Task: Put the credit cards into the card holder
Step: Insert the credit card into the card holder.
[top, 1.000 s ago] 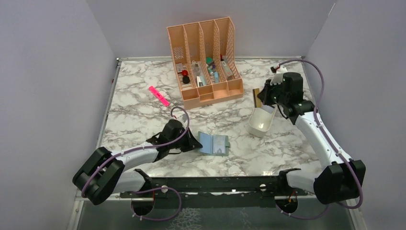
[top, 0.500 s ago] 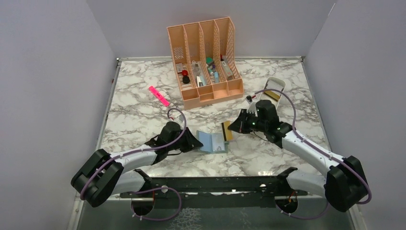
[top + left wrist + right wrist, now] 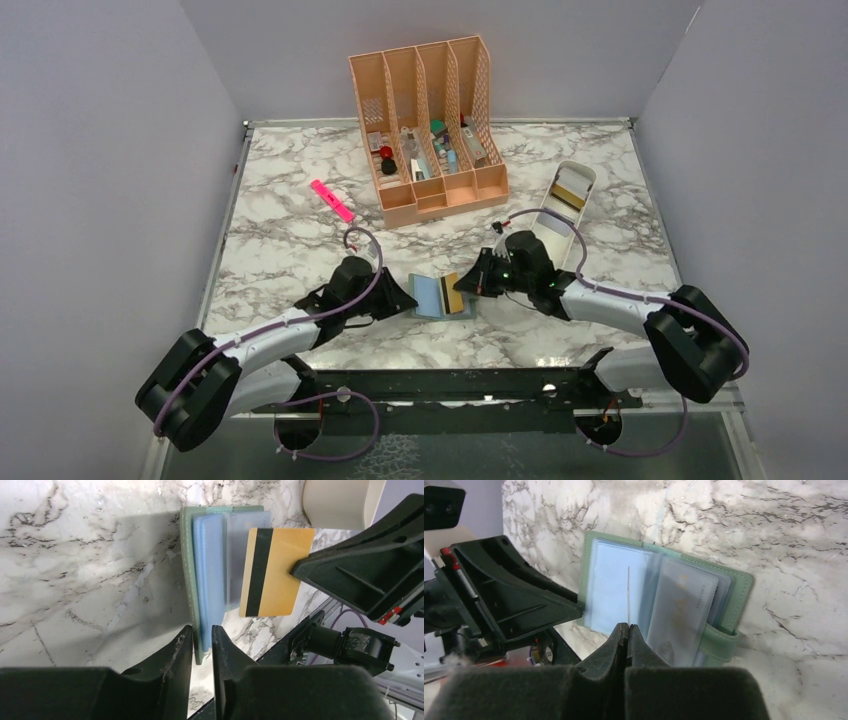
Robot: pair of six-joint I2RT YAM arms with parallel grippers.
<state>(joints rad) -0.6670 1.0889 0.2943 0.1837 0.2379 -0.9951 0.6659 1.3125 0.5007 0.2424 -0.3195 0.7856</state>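
right gripper [image 3: 628, 628] clamped gold card [image 3: 280, 572] by one edge; left gripper [image 3: 202, 631] stood slightly parted at card holder [image 3: 186, 555] | we judged card thin, stiff, slippery

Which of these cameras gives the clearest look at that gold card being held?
The left wrist view: the gold card shows its broad face and black stripe. The right wrist view sees it edge-on as a thin line; the top view shows it small.

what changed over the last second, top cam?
Right gripper, shut on the gold card with a black stripe, swung from the long white tray at far right to the open grey-green wallet. Left gripper stays at its left edge; pink highlighter, peach organizer unmoved.
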